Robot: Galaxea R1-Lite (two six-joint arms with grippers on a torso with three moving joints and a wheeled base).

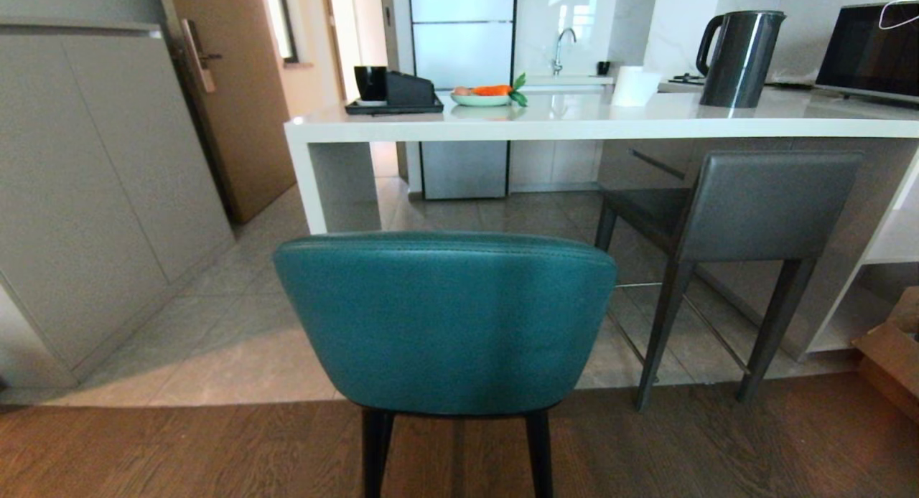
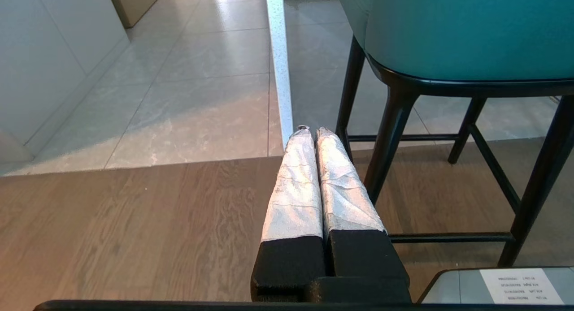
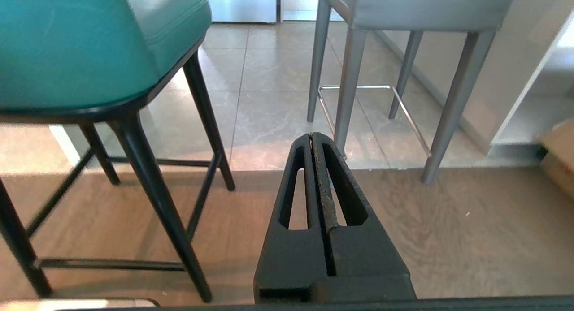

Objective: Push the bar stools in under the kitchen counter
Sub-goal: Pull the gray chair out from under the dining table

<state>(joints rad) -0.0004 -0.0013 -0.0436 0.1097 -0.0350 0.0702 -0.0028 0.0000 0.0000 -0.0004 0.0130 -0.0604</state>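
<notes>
With both the left hand (image 2: 312, 131) and right hand (image 3: 312, 136) pressed together, empty and low behind the teal stool (image 1: 445, 318), which stands well out from the desk (image 1: 574, 121), a high push could tip it, or its legs could catch where wood floor meets tile.

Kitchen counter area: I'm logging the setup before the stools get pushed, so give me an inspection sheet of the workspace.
Surface: kitchen counter glossy off-white; floor is grey tile near it, wood nearer the robot.
Job's things: teal stool stands clear of the counter, back toward the robot; grey stool has its seat partly under the top.
Clutter: black tray, plate with carrot, paper roll, kettle, screen; cardboard box on the floor.
Grippers: left claw shut, empty, low beside the teal stool's legs; right claw shut, empty, between the stools.
Cables: white cord on the screen.
Surroundings: door, sink tap.
</notes>
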